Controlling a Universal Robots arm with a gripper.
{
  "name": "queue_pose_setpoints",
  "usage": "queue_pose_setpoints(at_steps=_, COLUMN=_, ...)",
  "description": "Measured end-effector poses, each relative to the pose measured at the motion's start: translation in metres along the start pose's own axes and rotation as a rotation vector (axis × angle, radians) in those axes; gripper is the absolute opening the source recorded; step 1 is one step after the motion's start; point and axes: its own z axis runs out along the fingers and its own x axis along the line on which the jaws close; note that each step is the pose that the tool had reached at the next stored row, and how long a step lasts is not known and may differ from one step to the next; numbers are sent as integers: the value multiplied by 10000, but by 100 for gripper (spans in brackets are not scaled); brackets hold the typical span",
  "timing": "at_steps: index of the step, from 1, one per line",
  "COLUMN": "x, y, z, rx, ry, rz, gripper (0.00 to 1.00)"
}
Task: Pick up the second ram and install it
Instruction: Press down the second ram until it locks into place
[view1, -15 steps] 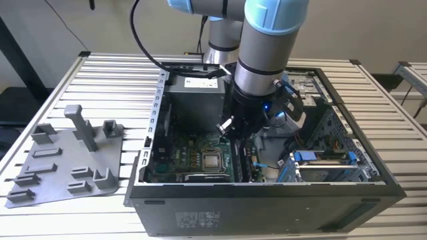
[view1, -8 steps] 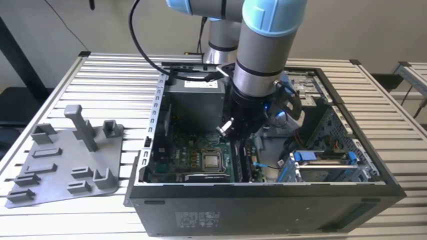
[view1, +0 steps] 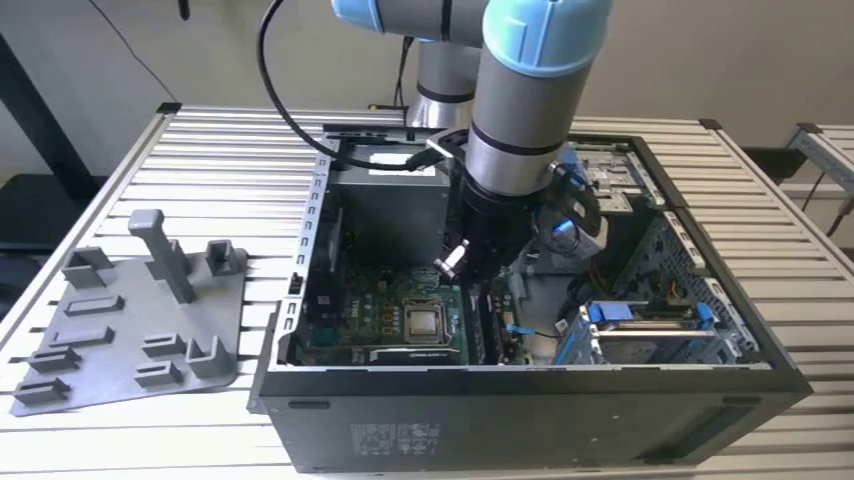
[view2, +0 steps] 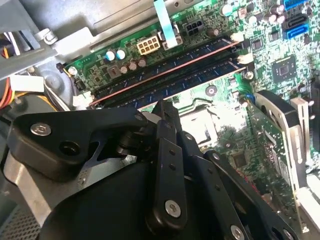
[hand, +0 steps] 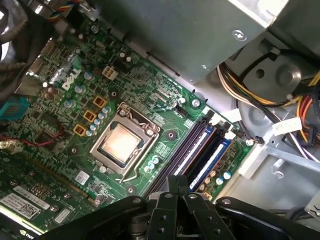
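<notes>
Green motherboard (hand: 150, 120), grey tray (view1: 127, 330)

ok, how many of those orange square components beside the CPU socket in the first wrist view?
3, in a diagonal row alongside the CPU socket: first square, middle square, last square. More may sit on covered parts of the board.

- The counter (view1: 200, 150) has a ribbed top of pale metal slats running across the exterior view.
- An open computer case (view1: 534, 400) lies on its side directly on the counter, its open face up, filling the middle and the exterior view's right.
- A grey plastic tray (view1: 127, 330) with upright holder blocks lies flat on the slats at the exterior view's left, just beside the case.
</notes>
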Motion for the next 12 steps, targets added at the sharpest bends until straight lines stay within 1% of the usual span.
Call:
queue_pose_setpoints(at_steps=3, x=4, y=2, z=3, rx=12, ry=-8, rz=-338, gripper=11)
queue_pose_setpoints(at_steps=10, x=18, y=12, z=13, rx=49, ry=-15, rz=-929, gripper=11)
queue_pose_setpoints(at_steps=12, x=19, y=12, z=16, rx=61, ry=-30, rz=-1178, gripper=11)
